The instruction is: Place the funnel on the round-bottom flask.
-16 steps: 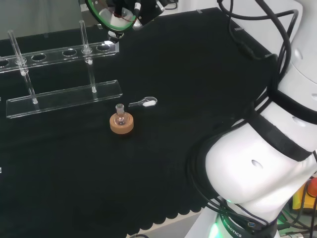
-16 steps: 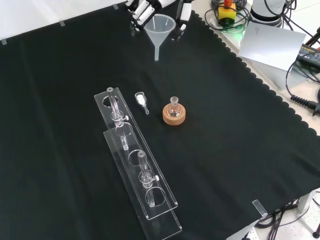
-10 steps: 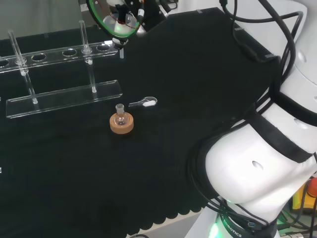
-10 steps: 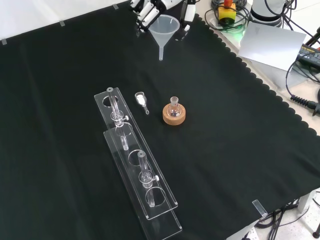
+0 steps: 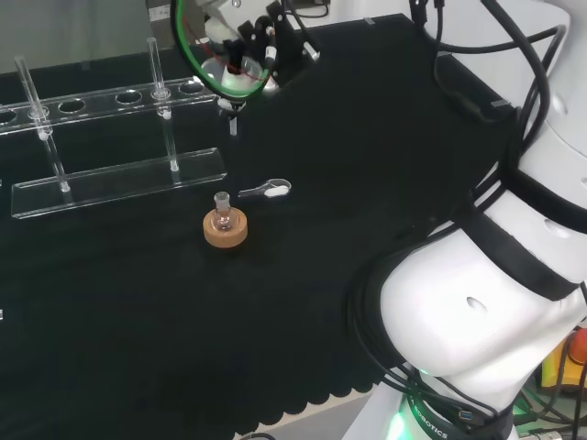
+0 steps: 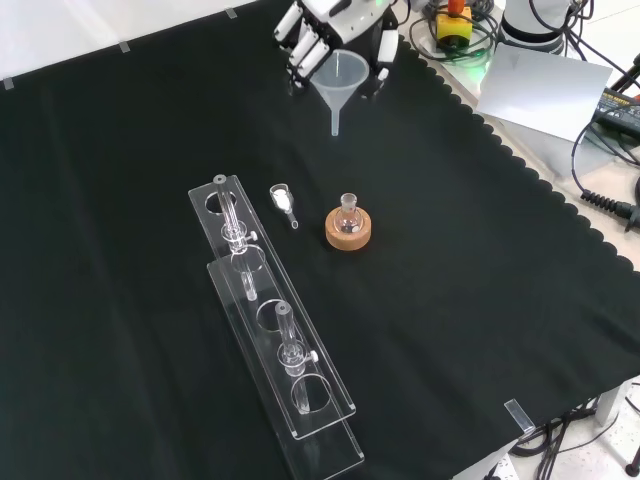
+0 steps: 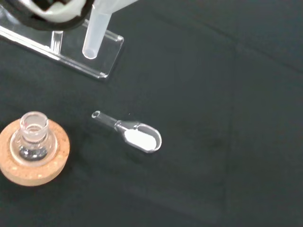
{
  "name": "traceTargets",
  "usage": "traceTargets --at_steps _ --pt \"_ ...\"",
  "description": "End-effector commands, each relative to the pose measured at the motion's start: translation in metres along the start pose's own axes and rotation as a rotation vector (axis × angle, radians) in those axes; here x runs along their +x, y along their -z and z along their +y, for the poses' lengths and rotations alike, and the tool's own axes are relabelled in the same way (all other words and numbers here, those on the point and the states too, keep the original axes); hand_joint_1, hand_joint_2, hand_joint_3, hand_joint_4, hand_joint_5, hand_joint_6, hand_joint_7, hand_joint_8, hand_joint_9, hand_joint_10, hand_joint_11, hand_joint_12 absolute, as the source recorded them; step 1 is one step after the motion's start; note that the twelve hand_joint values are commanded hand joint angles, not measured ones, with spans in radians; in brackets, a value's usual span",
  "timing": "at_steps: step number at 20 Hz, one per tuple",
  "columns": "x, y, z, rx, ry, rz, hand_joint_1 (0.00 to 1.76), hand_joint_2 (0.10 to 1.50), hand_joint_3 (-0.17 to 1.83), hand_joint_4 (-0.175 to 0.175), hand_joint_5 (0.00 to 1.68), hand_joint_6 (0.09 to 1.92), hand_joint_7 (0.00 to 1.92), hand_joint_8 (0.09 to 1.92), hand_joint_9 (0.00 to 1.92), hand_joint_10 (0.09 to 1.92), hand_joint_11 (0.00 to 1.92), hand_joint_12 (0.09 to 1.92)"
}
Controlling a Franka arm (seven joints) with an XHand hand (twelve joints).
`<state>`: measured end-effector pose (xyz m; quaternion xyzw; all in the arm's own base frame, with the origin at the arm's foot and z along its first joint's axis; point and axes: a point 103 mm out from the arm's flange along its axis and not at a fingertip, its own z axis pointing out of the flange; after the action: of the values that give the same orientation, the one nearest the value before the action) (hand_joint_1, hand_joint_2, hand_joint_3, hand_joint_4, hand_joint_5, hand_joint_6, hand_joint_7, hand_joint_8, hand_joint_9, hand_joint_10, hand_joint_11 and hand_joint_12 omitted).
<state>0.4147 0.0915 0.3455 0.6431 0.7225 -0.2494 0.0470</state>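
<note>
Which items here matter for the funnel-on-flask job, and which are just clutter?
Job: funnel, held in the hand; round-bottom flask on its cork ring.
Lying about: clear tube rack; small scoop with white powder.

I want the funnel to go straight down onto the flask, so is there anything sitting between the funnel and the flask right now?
Nothing visible blocks it. The hand holds the funnel in the air, stem down, and bare cloth lies between it and the round-bottom flask on its cork ring. The small scoop lies beside the flask, off that line.
</note>
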Motion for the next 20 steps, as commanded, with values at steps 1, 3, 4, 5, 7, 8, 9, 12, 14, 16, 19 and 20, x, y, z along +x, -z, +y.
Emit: traceTargets --at_steps 1,3,4,5,7,8,9,12,14,16,19,20 --pt "0.03 -0.018 0.013 0.038 0.014 -0.025 0.82 0.69 0.54 -0.058 0.55 0.54 0.64 0.69 1.2 0.67 0.55 1.27" --pt "0.034 -0.021 0.017 0.041 0.026 -0.042 0.82 0.69 0.54 -0.058 0.55 0.54 0.64 0.69 1.2 0.68 0.55 1.27" --pt "0.035 -0.023 0.019 0.045 0.029 -0.044 0.82 0.69 0.54 -0.057 0.55 0.54 0.64 0.69 1.2 0.68 0.55 1.27" --pt "0.038 -0.024 0.02 0.048 0.032 -0.05 0.82 0.69 0.54 -0.057 0.55 0.54 0.64 0.69 1.2 0.68 0.55 1.27" --pt "0.042 -0.03 0.023 0.052 0.034 -0.065 0.82 0.69 0.54 -0.057 0.55 0.55 0.64 0.69 1.2 0.68 0.55 1.27" --pt "0.044 -0.032 0.025 0.056 0.033 -0.068 0.82 0.69 0.54 -0.057 0.55 0.55 0.64 0.69 1.2 0.68 0.55 1.27" --pt "0.045 -0.035 0.026 0.058 0.031 -0.071 0.82 0.69 0.54 -0.057 0.55 0.55 0.64 0.69 1.2 0.68 0.55 1.27" --pt "0.046 -0.04 0.029 0.065 0.027 -0.08 0.82 0.69 0.54 -0.057 0.55 0.55 0.64 0.69 1.2 0.69 0.55 1.27" --pt "0.049 -0.043 0.03 0.069 0.026 -0.085 0.82 0.69 0.54 -0.057 0.55 0.55 0.64 0.69 1.2 0.69 0.55 1.27" --pt "0.051 -0.047 0.032 0.077 0.027 -0.092 0.82 0.69 0.54 -0.057 0.55 0.55 0.64 0.69 1.19 0.69 0.55 1.27" --pt "0.054 -0.05 0.034 0.087 0.029 -0.095 0.82 0.69 0.55 -0.057 0.55 0.55 0.64 0.69 1.19 0.69 0.55 1.27" --pt "0.055 -0.051 0.035 0.088 0.031 -0.095 0.82 0.69 0.55 -0.057 0.55 0.56 0.64 0.69 1.19 0.69 0.55 1.27"
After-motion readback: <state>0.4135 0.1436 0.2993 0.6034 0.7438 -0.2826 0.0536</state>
